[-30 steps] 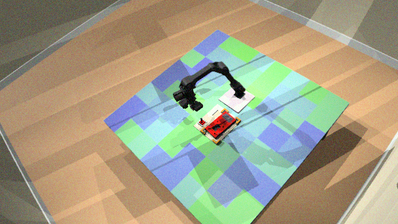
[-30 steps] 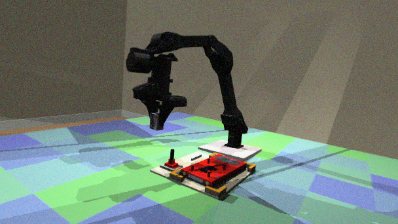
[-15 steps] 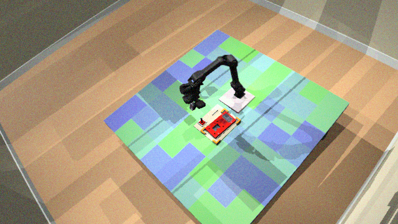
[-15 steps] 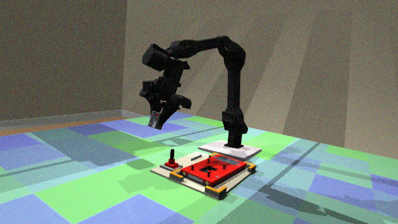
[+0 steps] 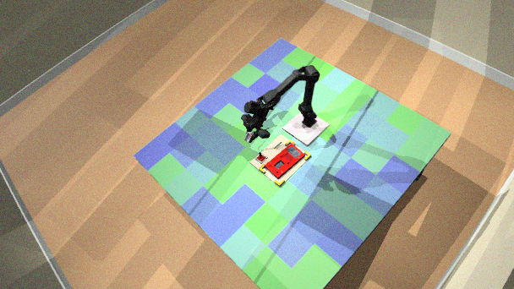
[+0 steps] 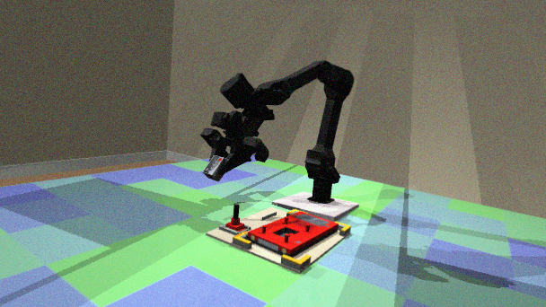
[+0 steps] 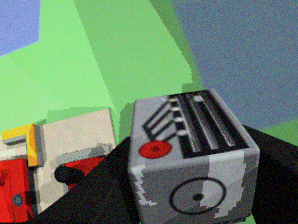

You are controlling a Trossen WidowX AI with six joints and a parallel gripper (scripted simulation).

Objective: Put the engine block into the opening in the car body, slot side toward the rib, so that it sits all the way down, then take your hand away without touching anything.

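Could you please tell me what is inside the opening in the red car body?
The opening in the car body shows only a dark, greyish interior, with no engine block in it. Its near wall and any rib are too small or hidden to make out.

Gray block (image 7: 195,155) between black fingers

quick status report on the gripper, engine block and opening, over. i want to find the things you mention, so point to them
Gripper (image 5: 249,136) (image 6: 215,168) shut on engine block (image 5: 248,137) (image 6: 214,167) (image 7: 194,159), held tilted above table. Car body (image 5: 289,158) (image 6: 302,231) (image 7: 11,192) opening unfilled. Nothing seen blocking it.
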